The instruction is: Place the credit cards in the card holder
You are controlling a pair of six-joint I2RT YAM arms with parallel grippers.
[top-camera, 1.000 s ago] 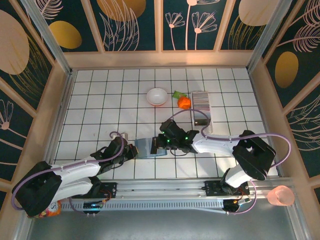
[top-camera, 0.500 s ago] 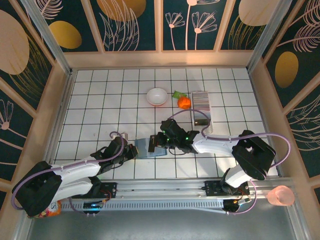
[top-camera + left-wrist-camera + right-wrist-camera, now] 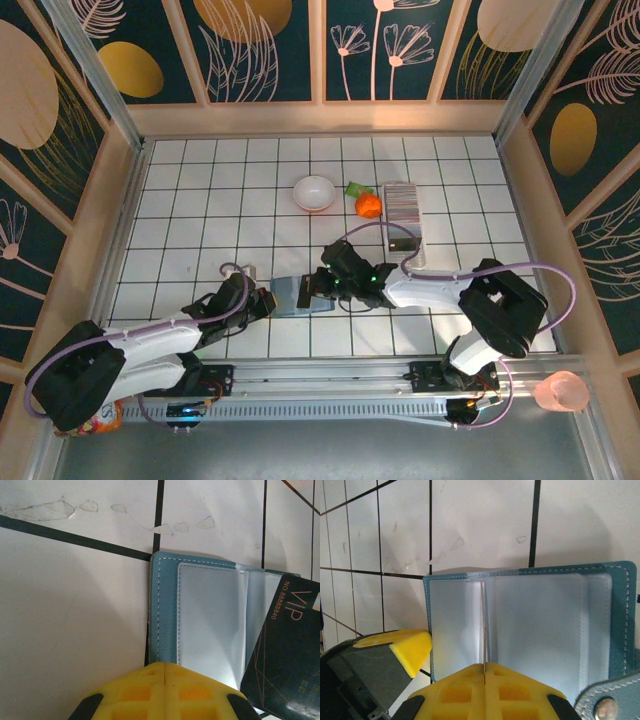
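The teal card holder [image 3: 298, 293] lies open on the tiled table between both grippers, its clear pockets [image 3: 535, 630] facing up. My right gripper [image 3: 485, 666] is shut on one of the credit cards [image 3: 483, 625], seen edge-on and standing upright over the pockets. From the left wrist view that card [image 3: 285, 645] is dark with "VIP" lettering. My left gripper [image 3: 165, 666] is shut, its tips resting on the holder's stitched edge [image 3: 165, 605]. I cannot tell whether it pinches the cover. A striped stack of more credit cards [image 3: 400, 203] sits at the back right.
A white bowl [image 3: 314, 192] and an orange and green toy [image 3: 367, 203] stand behind the holder. The holder's snap strap [image 3: 610, 705] sticks out beside my right fingers. Wooden walls fence the table in.
The right arm's elbow has shifted slightly left. Both grippers and the holder stay where they were.
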